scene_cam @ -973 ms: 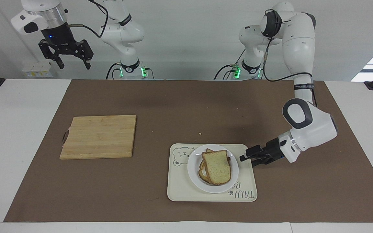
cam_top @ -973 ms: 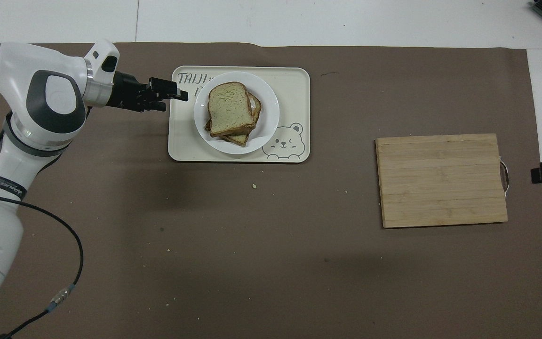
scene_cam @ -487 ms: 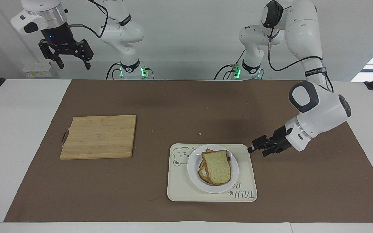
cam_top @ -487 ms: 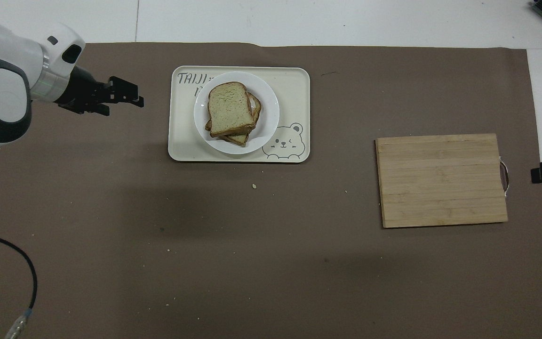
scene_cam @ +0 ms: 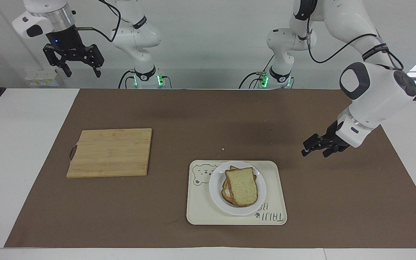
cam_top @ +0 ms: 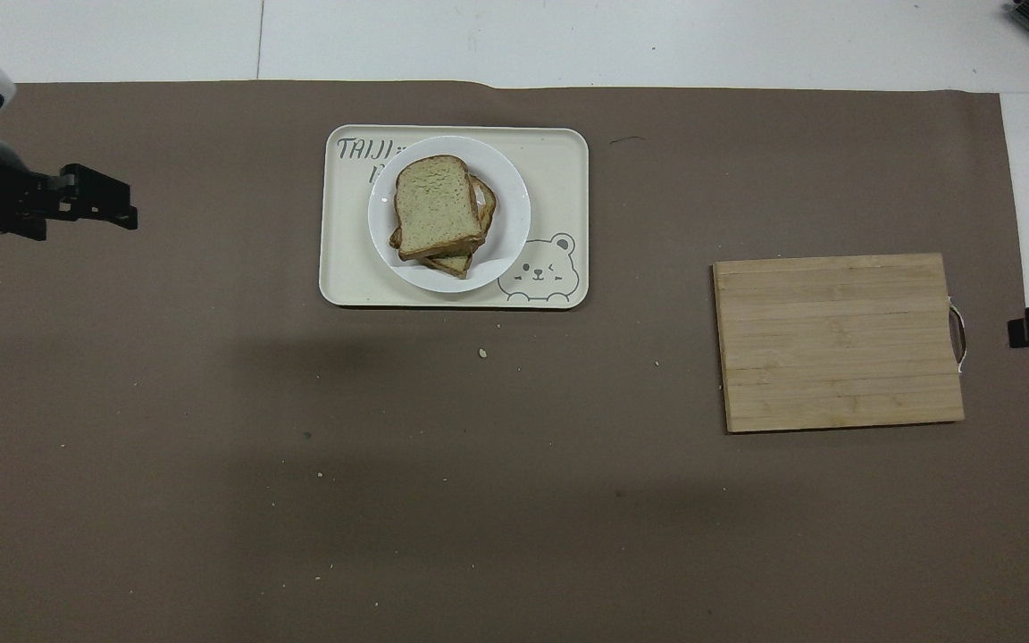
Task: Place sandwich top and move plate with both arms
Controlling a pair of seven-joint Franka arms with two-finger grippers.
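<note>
The left tool (scene_cam: 306, 148), released and empty, is seen over the brown mat beside the bear tray (scene_cam: 199, 213), the right tool (scene_cam: 81, 72) raised, spread and waiting, so the white plate (scene_cam: 215, 195) carrying the sandwich top (scene_cam: 241, 186) is best gripped at both rims and lifted level.

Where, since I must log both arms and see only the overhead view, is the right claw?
Observer: The right claw hangs high at the right arm's end of the table, waiting.
Operator: Open or shut?
Observer: Open, its fingers apart, with nothing between them.
Operator: Is the left claw touching the mat?
Observer: No. The left claw is in the air over the mat, apart from the tray, open and empty.
</note>
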